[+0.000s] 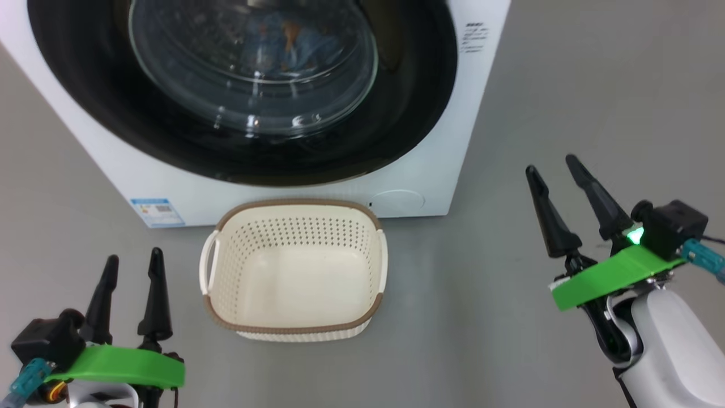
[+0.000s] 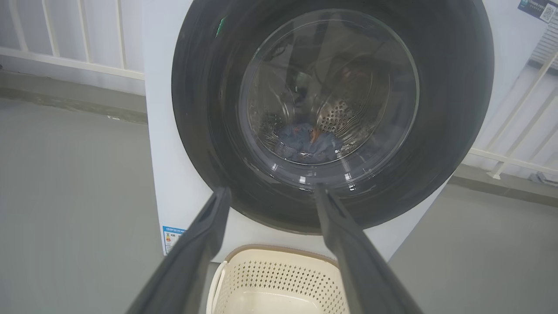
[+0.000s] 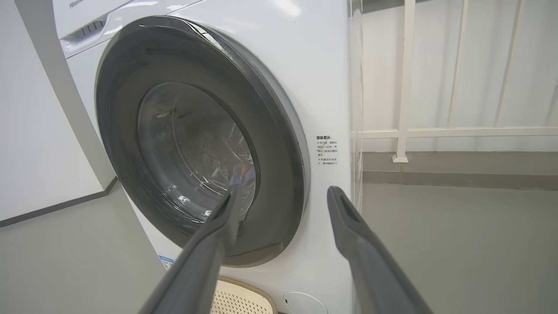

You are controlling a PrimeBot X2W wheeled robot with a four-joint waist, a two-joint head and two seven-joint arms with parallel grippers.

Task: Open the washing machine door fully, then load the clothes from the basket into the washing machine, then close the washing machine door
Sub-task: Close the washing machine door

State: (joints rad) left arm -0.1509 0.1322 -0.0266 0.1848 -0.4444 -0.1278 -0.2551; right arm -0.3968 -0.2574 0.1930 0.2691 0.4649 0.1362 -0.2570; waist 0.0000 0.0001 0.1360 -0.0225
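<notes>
The washing machine door [image 1: 249, 90] is shut with the clothes [image 2: 307, 141] behind its glass, the basket [image 1: 297, 238] stands empty on the floor at the machine's foot, and the left gripper [image 1: 134, 256] and right gripper [image 1: 551, 164] flank it, fingers apart, empty, the right seemingly nearer the door.

Smooth grey floor [image 1: 566, 85], matte and even. Standing on it, big white washing machine [image 1: 436, 164], base flat on the ground. Just in front of that base, upright on the same floor, small cream basket [image 1: 294, 330] with brown rim, one handle at each side.
</notes>
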